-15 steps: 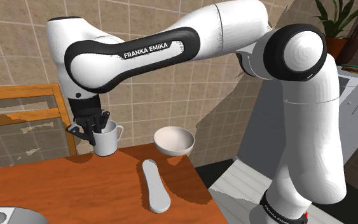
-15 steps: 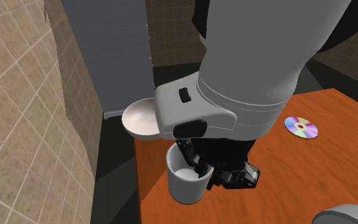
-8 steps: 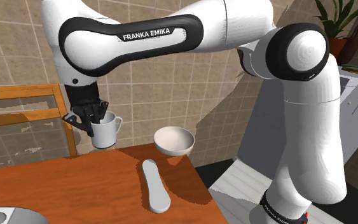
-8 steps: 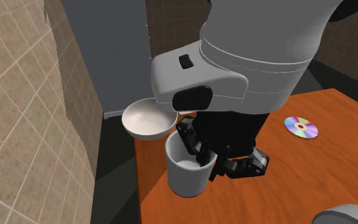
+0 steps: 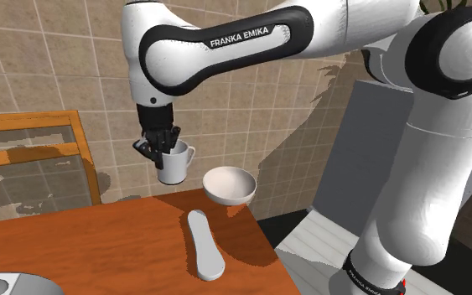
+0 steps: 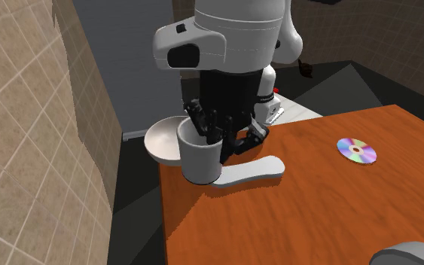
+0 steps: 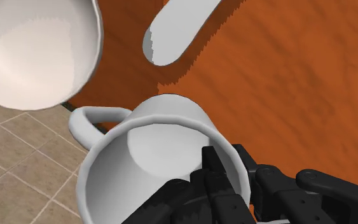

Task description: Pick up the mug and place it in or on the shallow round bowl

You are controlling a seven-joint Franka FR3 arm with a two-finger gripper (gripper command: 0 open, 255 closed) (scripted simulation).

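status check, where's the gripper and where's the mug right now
Gripper shut on mug rim. Mug off the table, beside shallow white bowl, not yet over it. Flat white oblong lies low on the table, likely no obstacle.

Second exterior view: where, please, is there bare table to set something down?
Free: orange-brown table between white oblong slab and shiny disc, and nearer the camera. Crowded: around the white bowl, where the black gripper holds the white mug.
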